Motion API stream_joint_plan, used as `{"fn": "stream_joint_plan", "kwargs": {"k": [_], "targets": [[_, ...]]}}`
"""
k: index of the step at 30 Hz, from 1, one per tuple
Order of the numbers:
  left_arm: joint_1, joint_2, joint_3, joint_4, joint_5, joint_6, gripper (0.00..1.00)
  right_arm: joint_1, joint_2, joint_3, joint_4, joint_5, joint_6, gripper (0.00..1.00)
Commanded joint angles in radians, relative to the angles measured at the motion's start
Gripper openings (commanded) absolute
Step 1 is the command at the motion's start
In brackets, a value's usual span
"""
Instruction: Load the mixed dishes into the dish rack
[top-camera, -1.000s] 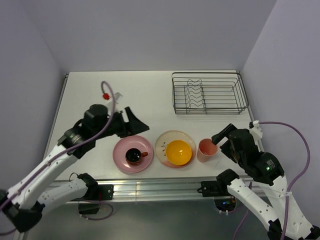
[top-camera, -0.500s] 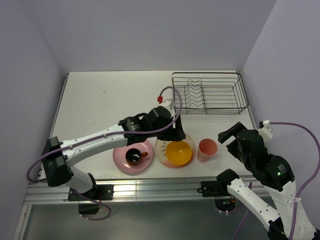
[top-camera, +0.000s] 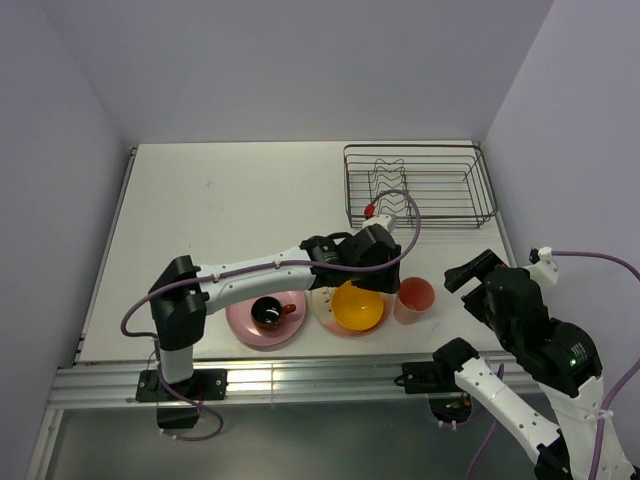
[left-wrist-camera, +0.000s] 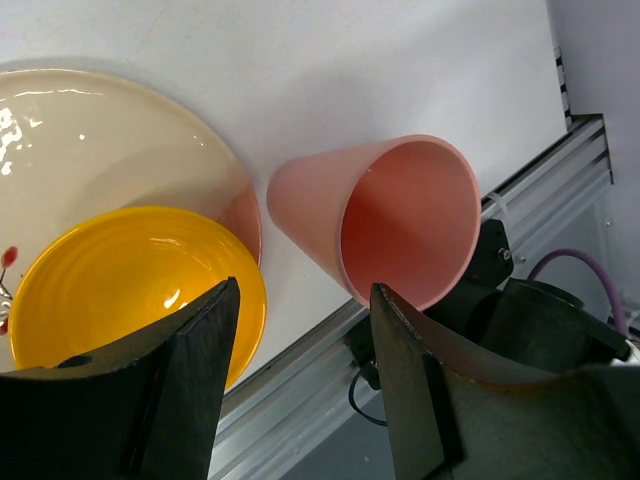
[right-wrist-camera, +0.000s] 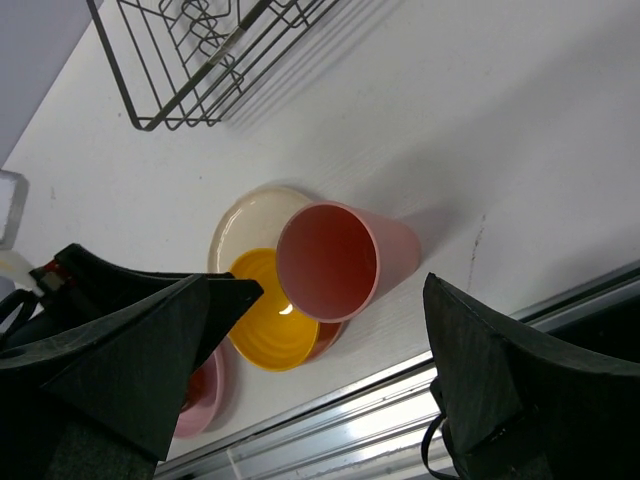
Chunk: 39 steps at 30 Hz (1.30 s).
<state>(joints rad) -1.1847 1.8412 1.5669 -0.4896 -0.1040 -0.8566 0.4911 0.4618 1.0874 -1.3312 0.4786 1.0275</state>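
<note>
— Moved since a second ago?
— Yes. Swung the left gripper (left-wrist-camera: 303, 300) from beyond the pink plate (top-camera: 240, 318) across to the right, past the far side of the bowl (top-camera: 357, 305). Drew the right gripper (right-wrist-camera: 342, 285) back to the right, away from the tumbler (left-wrist-camera: 400, 220).
— Left jaws?
— Apart, middling wide, holding nothing. Hovering over the far right rim of the cream plate (left-wrist-camera: 100, 130), just left of the tumbler. Looking down past the fingers (left-wrist-camera: 190, 380): tumbler in the gap, lower down. Cannot tell any touch.
— Right jaws?
— Spread wide, empty. Off to the right of the tumbler, clear of it.
— And the dishes?
— All on the table (top-camera: 200, 200), in a row near the front edge, outside the rack (top-camera: 418, 186). Tumbler upright, mouth up, just beside the cream plate's right rim. Bowl, yellow, sitting on the cream plate toward its near side. Cup (top-camera: 267, 312), dark inside, standing on the pink plate, left of the cream plate. Plates side by side, rims near or touching; hard to say which.
— Rack?
— Far right of the table, by the back edge, wavy dividers upright in its left half. Well apart from the dishes.
</note>
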Motion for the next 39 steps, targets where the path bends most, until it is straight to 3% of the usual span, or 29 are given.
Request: {"fn": "stream_joint_plan", "kwargs": {"k": [1,20,23,28,32,36,39], "targets": [[-0.01,0.027,0.062,-0.01,-0.022,0.024,0.61,0.003,-0.014,0.035,-0.017,0.038,-0.006,0.95],[-0.024,0.204,0.188,-0.029,0.021,0.03,0.57,0.003,-0.034,0.019,-0.017,0.026,-0.015,0.95],[-0.024,0.228,0.208,-0.037,0.017,0.031,0.41,0.003,-0.034,0.008,-0.008,0.014,-0.015,0.95],[-0.015,0.227,0.225,-0.053,0.004,0.045,0.24,0.004,-0.038,0.002,-0.005,0.008,-0.02,0.96],[0.003,0.182,0.228,-0.081,-0.006,0.065,0.0,0.003,-0.041,0.0,0.001,0.0,-0.027,0.95],[0.032,0.044,0.165,-0.05,-0.03,0.099,0.0,0.003,-0.04,-0.012,0.044,-0.043,-0.066,0.96],[0.12,-0.106,0.062,0.025,0.056,0.129,0.0,0.003,-0.045,-0.033,0.145,-0.202,-0.168,0.95]]}}
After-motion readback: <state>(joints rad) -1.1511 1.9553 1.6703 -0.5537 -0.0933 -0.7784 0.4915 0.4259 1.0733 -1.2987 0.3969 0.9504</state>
